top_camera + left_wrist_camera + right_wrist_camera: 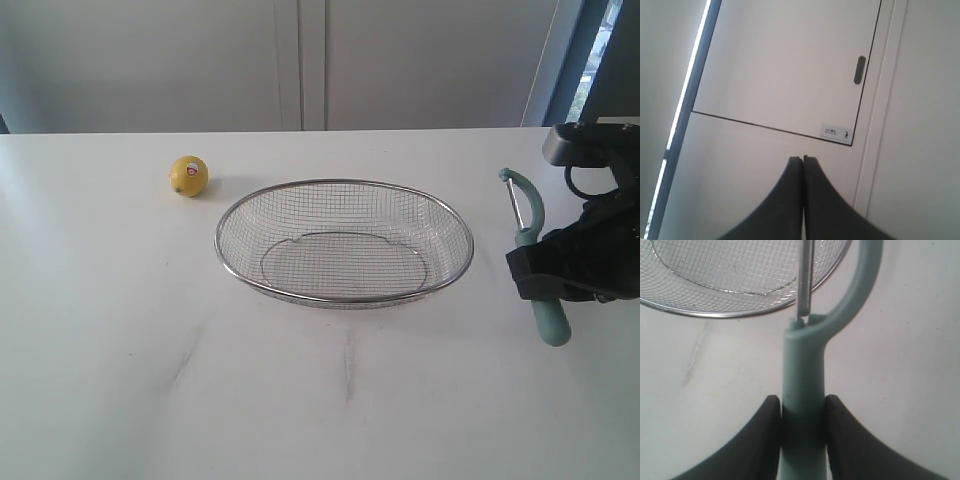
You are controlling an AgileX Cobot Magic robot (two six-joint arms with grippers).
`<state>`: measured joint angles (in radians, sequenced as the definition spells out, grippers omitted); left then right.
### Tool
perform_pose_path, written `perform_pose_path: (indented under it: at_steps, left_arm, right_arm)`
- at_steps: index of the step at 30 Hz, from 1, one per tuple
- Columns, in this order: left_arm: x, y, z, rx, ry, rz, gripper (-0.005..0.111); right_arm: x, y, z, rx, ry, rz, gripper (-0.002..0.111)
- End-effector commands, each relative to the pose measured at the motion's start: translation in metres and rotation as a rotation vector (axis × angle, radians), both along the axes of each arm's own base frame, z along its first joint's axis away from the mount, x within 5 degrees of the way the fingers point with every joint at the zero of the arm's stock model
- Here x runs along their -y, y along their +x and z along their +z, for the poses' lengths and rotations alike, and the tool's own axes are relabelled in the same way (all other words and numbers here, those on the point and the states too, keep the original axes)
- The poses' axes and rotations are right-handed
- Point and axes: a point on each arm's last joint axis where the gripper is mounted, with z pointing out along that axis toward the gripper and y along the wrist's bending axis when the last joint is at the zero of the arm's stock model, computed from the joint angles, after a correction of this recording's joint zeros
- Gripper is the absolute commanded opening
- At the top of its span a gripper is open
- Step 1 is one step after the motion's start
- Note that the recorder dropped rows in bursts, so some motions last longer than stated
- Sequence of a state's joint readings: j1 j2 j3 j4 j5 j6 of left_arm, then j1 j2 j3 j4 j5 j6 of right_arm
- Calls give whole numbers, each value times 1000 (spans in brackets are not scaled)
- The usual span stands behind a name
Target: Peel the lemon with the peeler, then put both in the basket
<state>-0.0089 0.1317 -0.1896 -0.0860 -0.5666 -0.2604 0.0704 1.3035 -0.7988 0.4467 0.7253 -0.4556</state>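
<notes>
With our right claw (802, 407) clamped on the peeler (803, 360) and our left claw (803, 161) shut on nothing, we fear the lemon (189, 176), loose on the worktop (150, 380) left of the basket (345, 183), will roll away under the blade unless steadied.

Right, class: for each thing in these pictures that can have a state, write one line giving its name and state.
basket, upright on the table, empty.
lemon, skin on, resting on the table outside the basket.
peeler, gripped by its handle, blade end toward the basket.
right gripper, shut on the peeler.
left gripper, shut, empty.
</notes>
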Motion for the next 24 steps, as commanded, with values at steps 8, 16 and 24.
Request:
perform_pose_path:
  at_steps: [8,16,24]
  left_arm:
    - [5,59,41,-294,255,41,0]
    - [7,122,36,-590,498,38,0]
    - [11,191,8,-1053,391,-106,0]
  right_arm:
    - [0,1,4,26,0,3,0]
    - [0,1,4,26,0,3,0]
    - [0,1,4,26,0,3,0]
